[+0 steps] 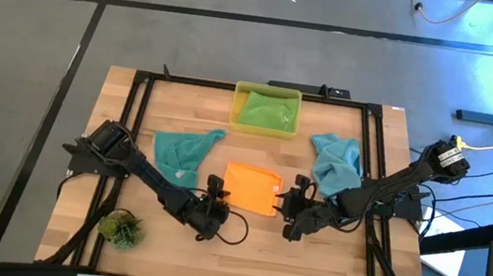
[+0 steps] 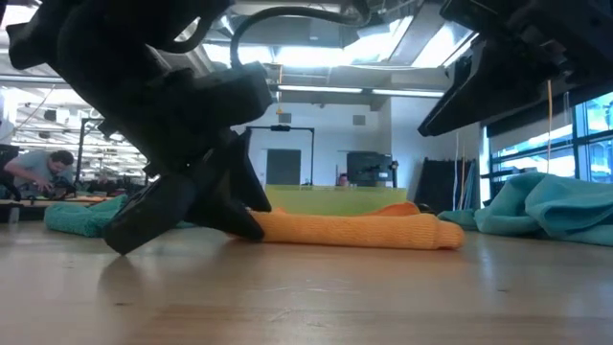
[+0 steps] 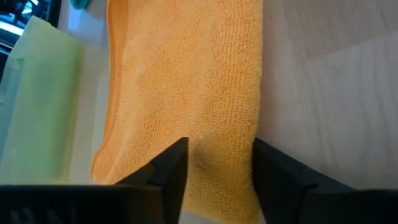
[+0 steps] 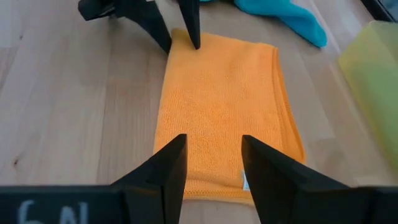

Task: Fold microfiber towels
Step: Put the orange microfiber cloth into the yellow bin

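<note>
The orange towel lies folded into a rectangle on the wooden table's middle. My left gripper is open and low at the towel's left end, with its fingers astride that end. My right gripper is open at the towel's right end and is raised above the table in the low view. The green towel lies in the yellow bin. One teal towel lies crumpled on the left and the other on the right. My left gripper comes slanting down from the table's left. In the low view one fingertip stands at table level right against the orange towel's left end. I cannot tell whether it touches the cloth.
The small green plant tuft sits near the front left corner. A black frame runs around the work area. Bare wood lies in front of the orange towel.
</note>
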You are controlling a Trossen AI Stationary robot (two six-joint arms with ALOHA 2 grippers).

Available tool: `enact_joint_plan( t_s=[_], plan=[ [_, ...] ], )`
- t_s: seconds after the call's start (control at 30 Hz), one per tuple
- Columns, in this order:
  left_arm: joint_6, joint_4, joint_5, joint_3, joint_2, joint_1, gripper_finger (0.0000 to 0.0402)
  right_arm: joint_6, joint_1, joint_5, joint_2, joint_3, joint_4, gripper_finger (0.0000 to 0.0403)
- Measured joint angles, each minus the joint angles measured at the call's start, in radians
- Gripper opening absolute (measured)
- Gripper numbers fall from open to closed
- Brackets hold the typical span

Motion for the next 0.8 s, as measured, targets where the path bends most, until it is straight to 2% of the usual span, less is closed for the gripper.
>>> enact_joint_plan(
  t_s=[0.1,0.3,0.4,0.5,0.63,0.8],
  plan=[
    [-0.008,-0.001,0.007,0.000,0.000,0.009,0.0107,-0.076,0.000,0.000,0.000,0.000,0.010,0.0155],
    [-0.047,-0.008,0.086,0.005,0.000,0.044,0.0011,-0.277,0.012,0.002,0.000,0.000,0.052,0.0155],
    [-0.095,-0.009,0.106,0.032,0.000,0.070,0.0003,-0.291,0.012,-0.032,0.006,0.000,0.085,0.0157],
    [-0.115,-0.021,0.175,0.068,-0.014,0.100,0.0001,-0.288,0.012,-0.082,0.028,0.000,0.097,0.0177],
    [-0.121,-0.026,0.275,0.106,-0.037,0.129,0.0001,-0.290,0.014,-0.130,0.087,0.000,0.095,0.0230],
    [-0.134,-0.012,0.308,0.125,-0.080,0.155,0.0000,-0.243,0.017,-0.082,0.188,0.000,0.112,0.0303]
  ],
)
